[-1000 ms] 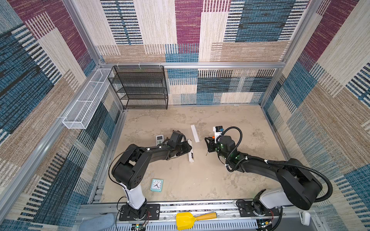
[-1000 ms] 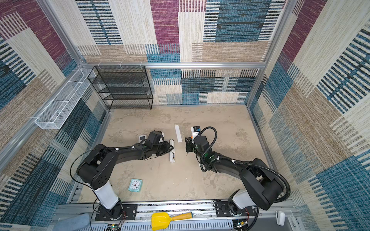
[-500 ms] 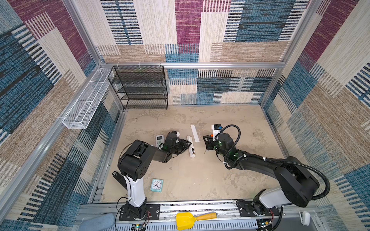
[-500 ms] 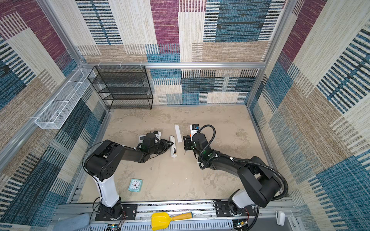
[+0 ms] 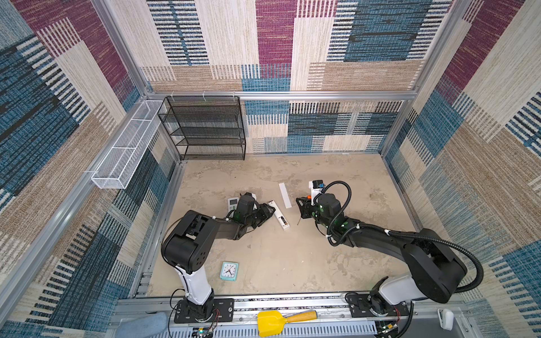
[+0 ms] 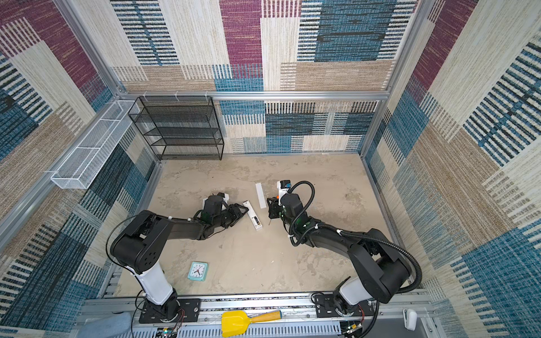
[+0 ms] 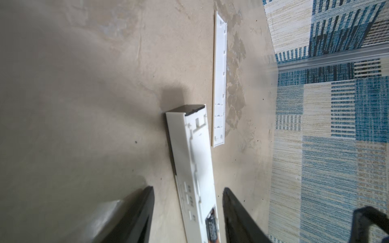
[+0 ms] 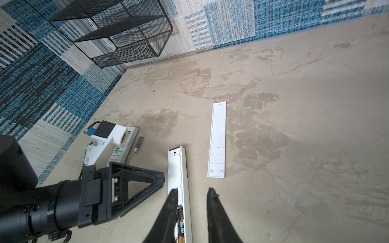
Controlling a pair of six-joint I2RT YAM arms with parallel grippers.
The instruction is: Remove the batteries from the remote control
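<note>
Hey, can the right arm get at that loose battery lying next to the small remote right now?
Probably not directly: the left tool and the long remote lie between the right tool and the loose battery.

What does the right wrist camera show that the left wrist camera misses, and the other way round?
Only right wrist: a loose battery on the floor, a small remote, the black mesh shelf. Only left wrist: the left jaws standing open either side of the long remote. Both: that remote, its detached cover, a battery inside it.
</note>
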